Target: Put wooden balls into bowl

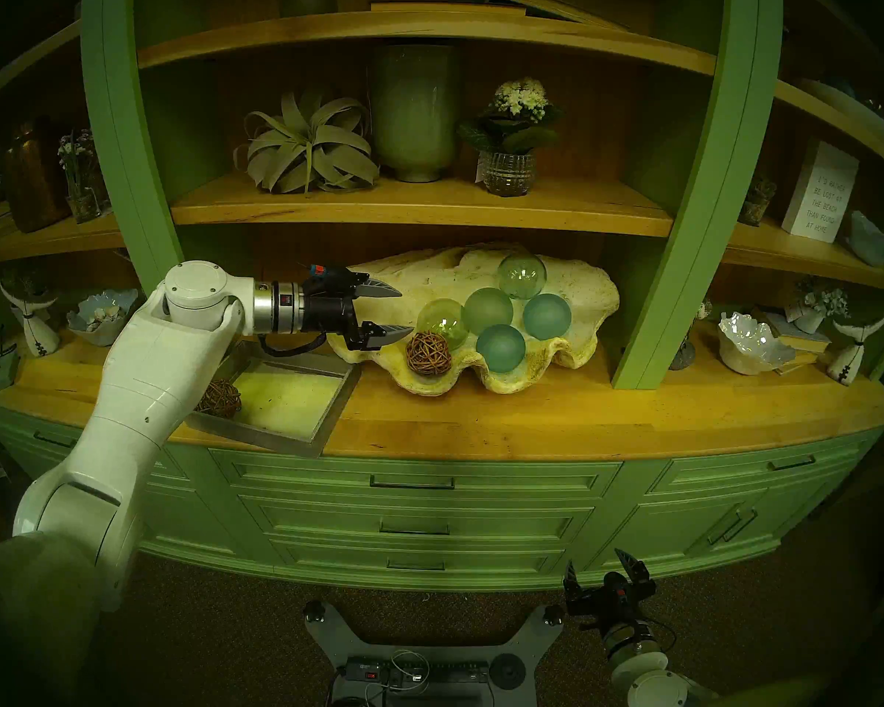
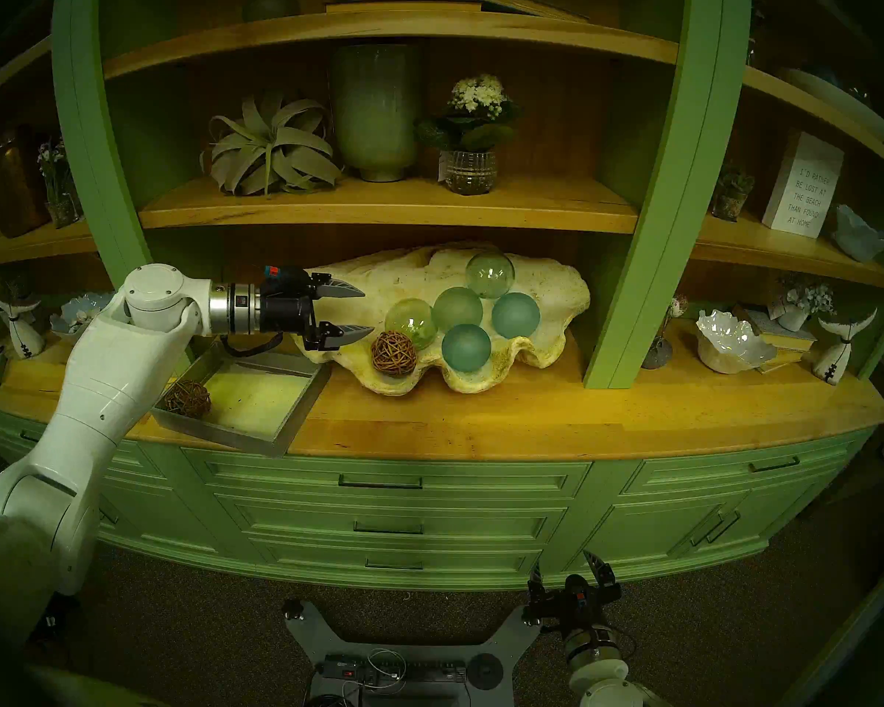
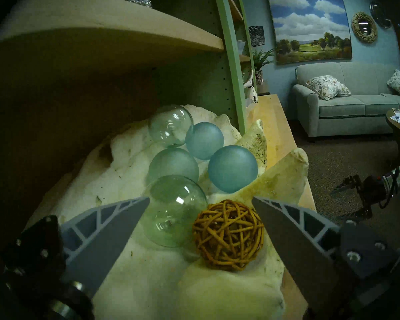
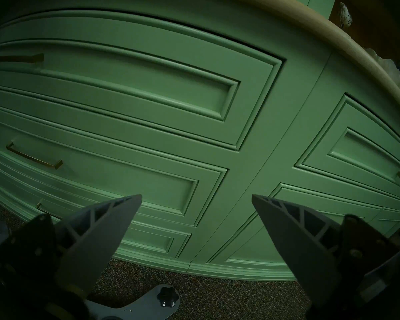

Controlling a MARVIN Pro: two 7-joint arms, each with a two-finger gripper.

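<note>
**One ball in, one ball to go**

I am looking at the big shell bowl (image 1: pixel 572 303) on the counter. One woven ball (image 1: pixel 428 353) is sitting inside it, at the front, touching a clear glass ball (image 1: pixel 441 323). So half the job is looking done.

The other woven ball (image 1: pixel 219 398) is waiting in the grey tray (image 1: pixel 322 415), just left of the bowl. I am thinking that one needs picking up next.

My left gripper (image 1: pixel 396 310) is hanging over the bowl's left end with its jaws wide apart, holding nothing. My right gripper (image 1: pixel 603 571) is resting low by the drawers, jaws wide apart too, holding nothing.

My left arm is covering part of the tray ball and the tray's left side. The space behind the bowl is dark.
</note>
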